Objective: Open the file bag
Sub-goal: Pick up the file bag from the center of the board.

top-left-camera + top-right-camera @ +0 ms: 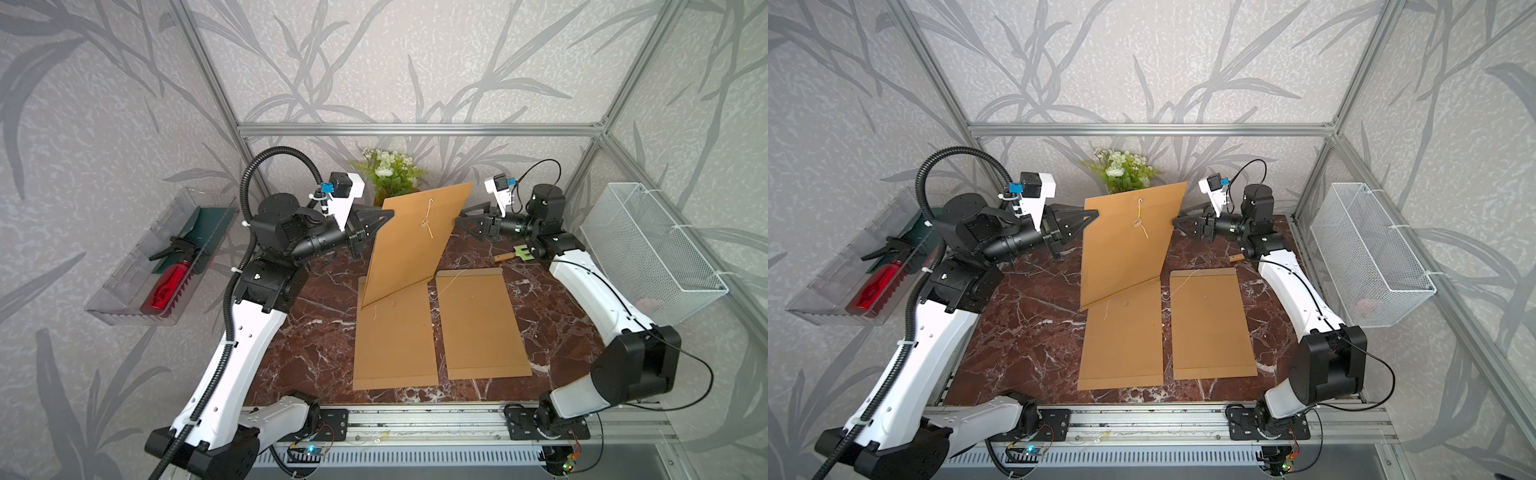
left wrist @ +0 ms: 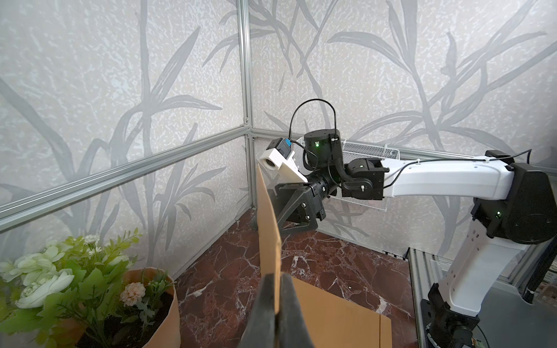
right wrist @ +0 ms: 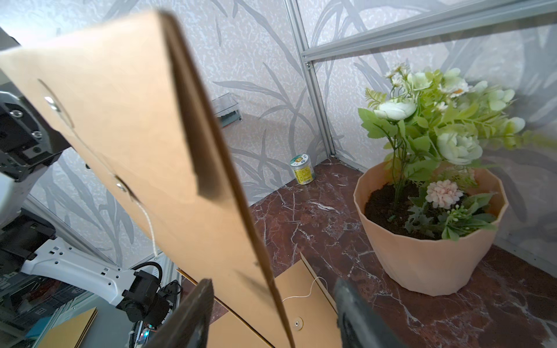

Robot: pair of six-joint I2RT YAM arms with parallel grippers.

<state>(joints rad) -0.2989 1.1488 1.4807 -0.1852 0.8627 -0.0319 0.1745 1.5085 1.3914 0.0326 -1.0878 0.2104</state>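
Left gripper (image 1: 387,215) was closed tight on the left edge of the file bag (image 1: 411,245). In the left wrist view both fingers (image 2: 291,310) pressed flat against the card. Right gripper (image 1: 460,216) stood at the opposite, right edge of the bag with its jaws held apart. In the right wrist view that edge ran between the two fingers (image 3: 193,313) with a gap on either side, although contact at the blurred fingertips could not be ruled out. The file bag was raised over the far middle of the marble table (image 1: 324,332), between the two arms. It stood nearly upright and leaning, with its closure face turned to the near side. Its lower edge met the far end of a second envelope (image 1: 395,345) that lay flat on the table. A third envelope (image 1: 482,328) lay flat just to the right of the second one. On the raised bag, the string (image 1: 430,232) ran from the upper button to the lower one, and its tail hung free. A flower pot (image 1: 392,176) stood at the far edge of the table, behind the bag. A wire basket (image 1: 648,249) hung on the right wall. A clear tray (image 1: 112,305) holding a red spray bottle (image 1: 166,286) hung on the left wall.
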